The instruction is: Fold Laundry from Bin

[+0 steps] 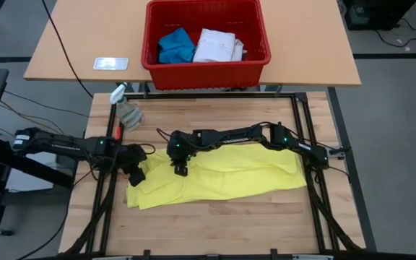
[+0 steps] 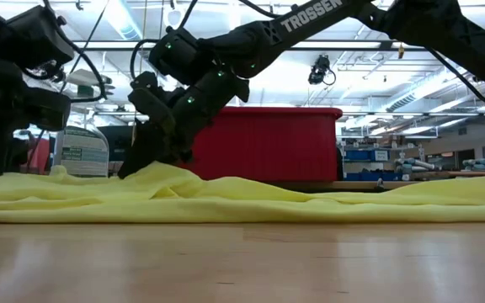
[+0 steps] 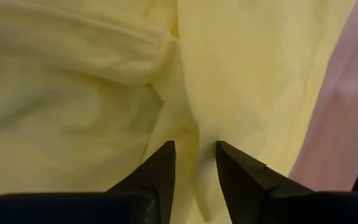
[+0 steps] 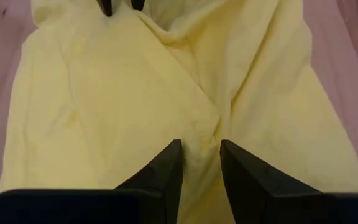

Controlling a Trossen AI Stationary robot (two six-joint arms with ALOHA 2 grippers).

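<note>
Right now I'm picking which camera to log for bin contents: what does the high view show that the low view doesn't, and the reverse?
Only the high view shows inside the red bin: a blue piece and a white shirt, plus the yellow T-shirt's whole outline on the table. Only the low view shows the cloth's raised fold under the right gripper and the room behind. Both show the bin, the T-shirt and both arms, with the left gripper at the shirt's edge.

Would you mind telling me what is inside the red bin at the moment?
The red bin holds a blue piece and a white shirt lying side by side, with bare red floor around them. Anything beneath those two garments is covered and cannot be seen.
</note>
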